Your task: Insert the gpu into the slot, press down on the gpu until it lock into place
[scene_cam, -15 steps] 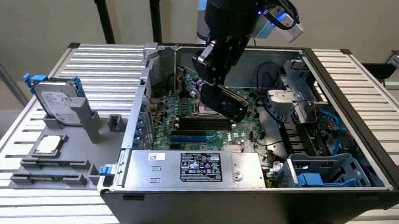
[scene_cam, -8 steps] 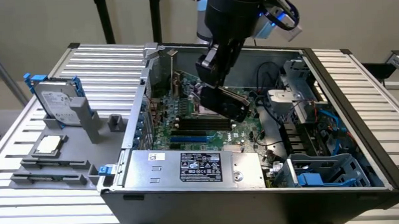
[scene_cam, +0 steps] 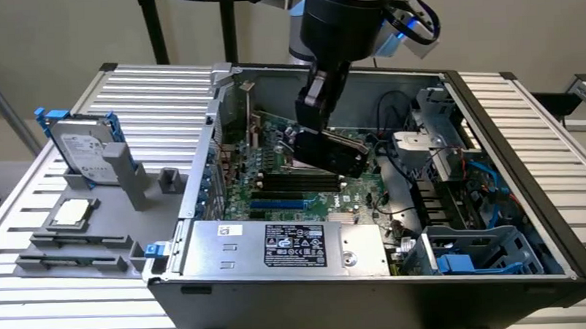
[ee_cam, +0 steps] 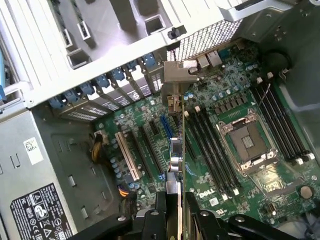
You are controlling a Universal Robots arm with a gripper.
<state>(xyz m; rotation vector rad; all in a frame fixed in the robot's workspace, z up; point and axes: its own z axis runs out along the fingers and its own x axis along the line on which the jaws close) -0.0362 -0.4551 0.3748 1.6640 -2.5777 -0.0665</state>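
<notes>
My gripper [scene_cam: 314,131] reaches down into the open computer case [scene_cam: 529,222] and is shut on the gpu [scene_cam: 333,154], a flat black card held tilted above the motherboard. In the wrist view the gpu [ee_cam: 178,80] runs edge-on away from my gripper [ee_cam: 175,212], its metal bracket at the far end near the case's rear slot covers. The black fingers [ee_cam: 159,207] press on both faces of the card. The slot [scene_cam: 277,204] is a bright-blue strip on the board, below and toward the exterior view's left of the card. In the wrist view the card's edge partly hides the slot [ee_cam: 166,126]. The card hangs clear above it.
Black memory slots [scene_cam: 296,183] and the CPU socket [ee_cam: 247,142] lie beside the card. A power supply [scene_cam: 276,245] fills the case's near side, and cables and a blue drive cage [scene_cam: 471,253] its right. A silver hard drive [scene_cam: 83,151] and a loose processor chip [scene_cam: 72,212] sit outside the case.
</notes>
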